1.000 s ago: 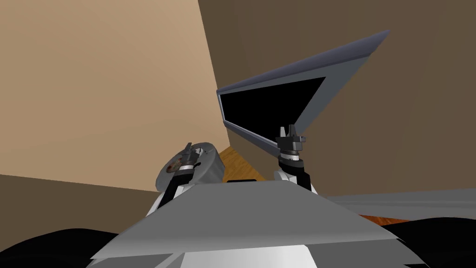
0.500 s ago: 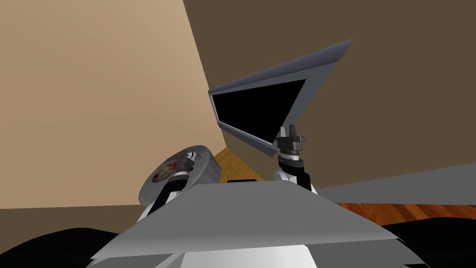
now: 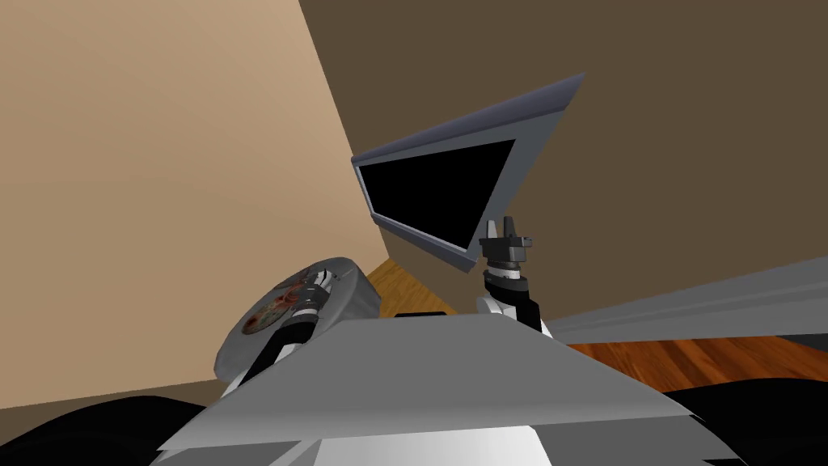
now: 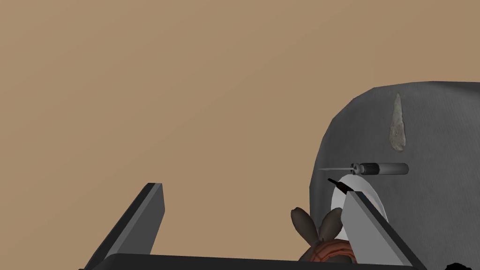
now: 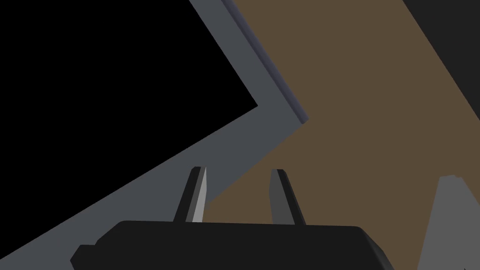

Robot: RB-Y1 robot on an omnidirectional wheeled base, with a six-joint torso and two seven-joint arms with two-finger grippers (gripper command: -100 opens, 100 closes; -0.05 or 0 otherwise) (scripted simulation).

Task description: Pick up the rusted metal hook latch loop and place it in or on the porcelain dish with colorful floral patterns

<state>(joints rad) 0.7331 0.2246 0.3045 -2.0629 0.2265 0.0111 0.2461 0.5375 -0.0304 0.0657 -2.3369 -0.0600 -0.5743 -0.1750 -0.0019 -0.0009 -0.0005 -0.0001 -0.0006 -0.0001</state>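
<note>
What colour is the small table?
The table is dark grey; the left wrist view shows it best.

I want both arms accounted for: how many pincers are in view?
2: the left pincer over the grey table; the right pincer raised before a grey-framed black panel. None hidden.

Grey table [image 4: 436, 117]: pale pointed shard [image 4: 397, 124], syringe-like tool [image 4: 375, 168] beside it. Grey window frame [image 3: 534, 121], black area inside.
</note>
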